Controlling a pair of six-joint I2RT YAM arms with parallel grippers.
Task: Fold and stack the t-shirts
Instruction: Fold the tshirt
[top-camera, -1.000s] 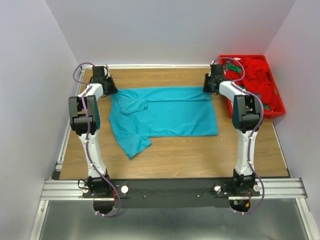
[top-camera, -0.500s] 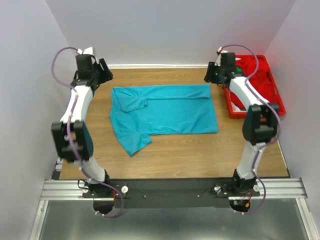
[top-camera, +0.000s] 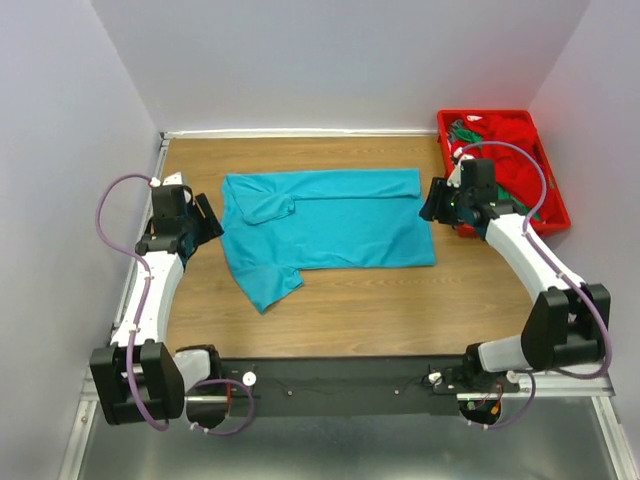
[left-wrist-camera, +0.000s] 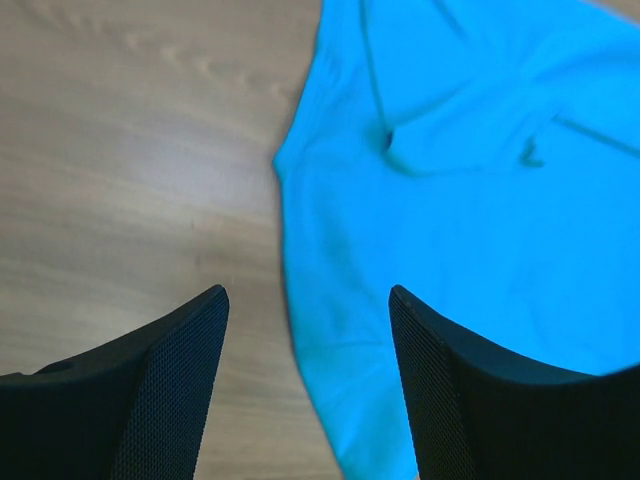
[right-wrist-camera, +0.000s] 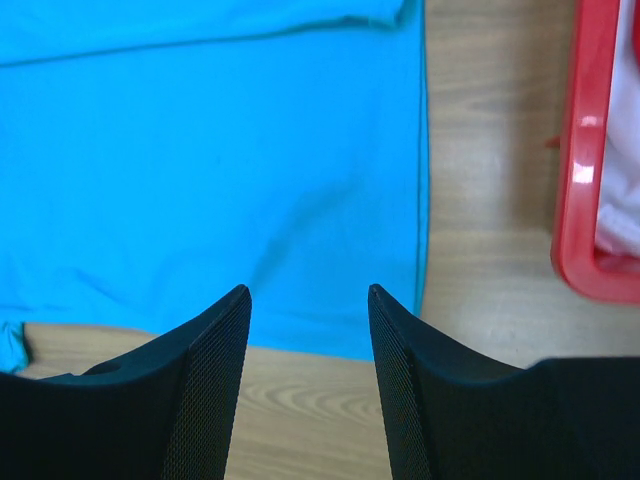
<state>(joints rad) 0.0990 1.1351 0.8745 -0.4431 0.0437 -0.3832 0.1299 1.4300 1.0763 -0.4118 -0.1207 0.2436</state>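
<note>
Teal soft t-shirt (top-camera: 330, 225) spread on wood-grain table (top-camera: 400, 300), glossy red tray (top-camera: 490, 113)

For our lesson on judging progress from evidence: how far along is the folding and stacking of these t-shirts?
Done: the teal t-shirt lies spread on the table, its far edge seemingly folded over. In hand: nothing; left gripper and right gripper are open, empty, at its sides. Left: its near sleeve juts out, red and green cloth sits bunched in the red tray, no stack exists.
</note>
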